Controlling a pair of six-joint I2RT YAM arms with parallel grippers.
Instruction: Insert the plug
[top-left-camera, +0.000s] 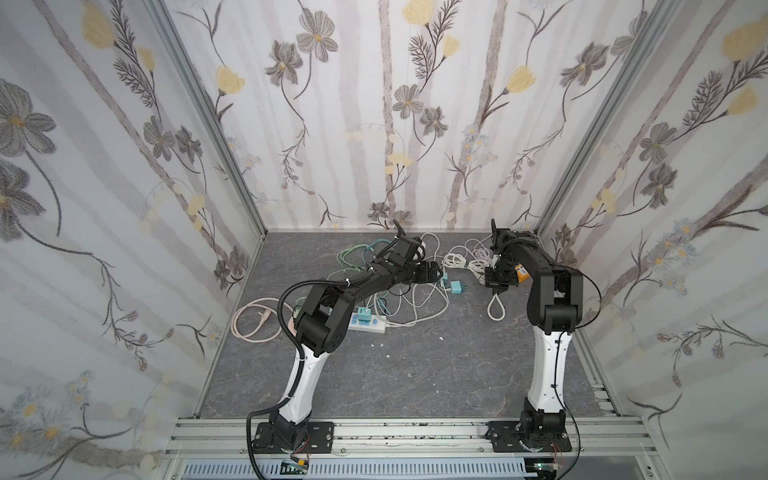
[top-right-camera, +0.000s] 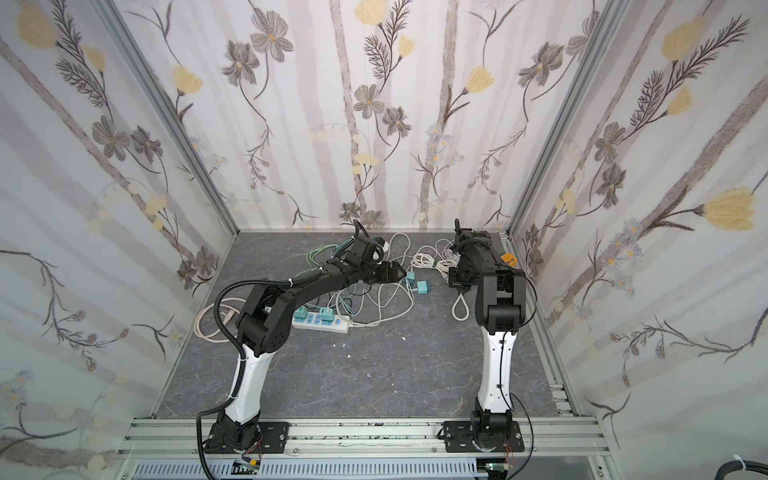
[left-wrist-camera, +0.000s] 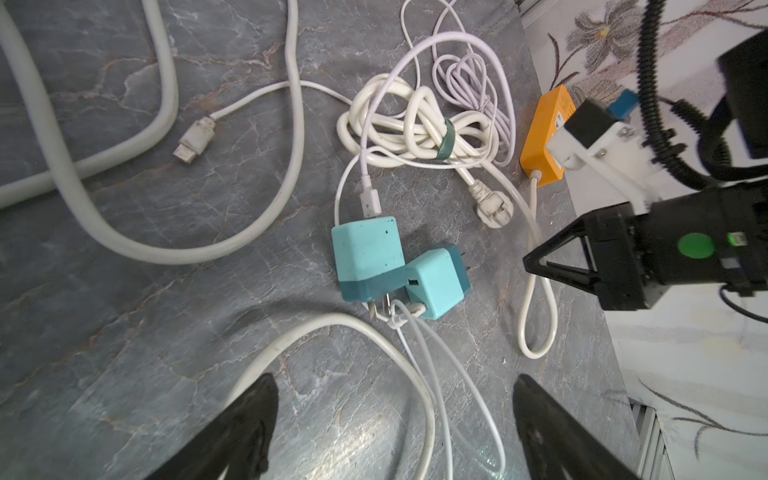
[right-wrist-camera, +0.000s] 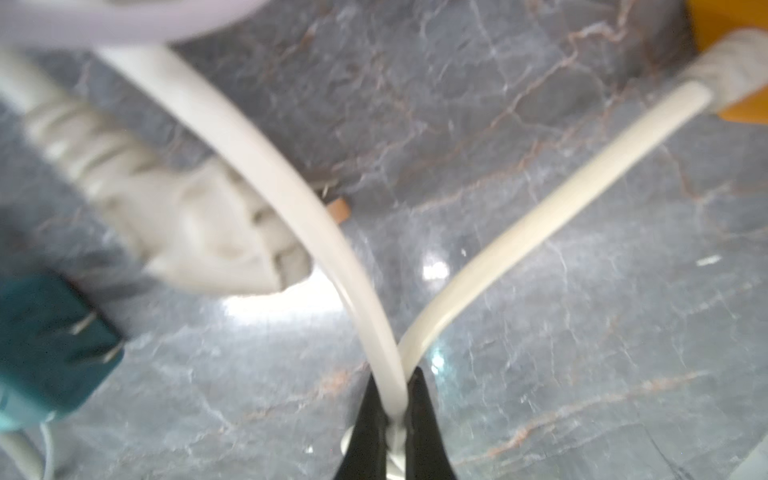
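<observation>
A white plug (left-wrist-camera: 494, 208) lies on the grey floor at the end of a bundled white cable (left-wrist-camera: 415, 124); it shows blurred in the right wrist view (right-wrist-camera: 199, 232). My right gripper (right-wrist-camera: 395, 399) is shut on the white cable loop (top-left-camera: 496, 309) that runs from the orange box (left-wrist-camera: 544, 137); it also shows in the left wrist view (left-wrist-camera: 530, 266). Two teal adapters (left-wrist-camera: 368, 253) with bare prongs lie side by side just ahead of my left gripper (left-wrist-camera: 395, 386), which is open above loose cords. The white power strip (top-left-camera: 368, 326) lies under the left arm.
Teal adapters (top-right-camera: 326, 318) sit plugged into the power strip (top-right-camera: 320, 323). A pinkish cable (top-left-camera: 253, 322) coils at the left wall and green cords (top-left-camera: 353, 253) lie at the back. A thick white cord (left-wrist-camera: 104, 216) and a small connector (left-wrist-camera: 195, 139) lie near the left gripper.
</observation>
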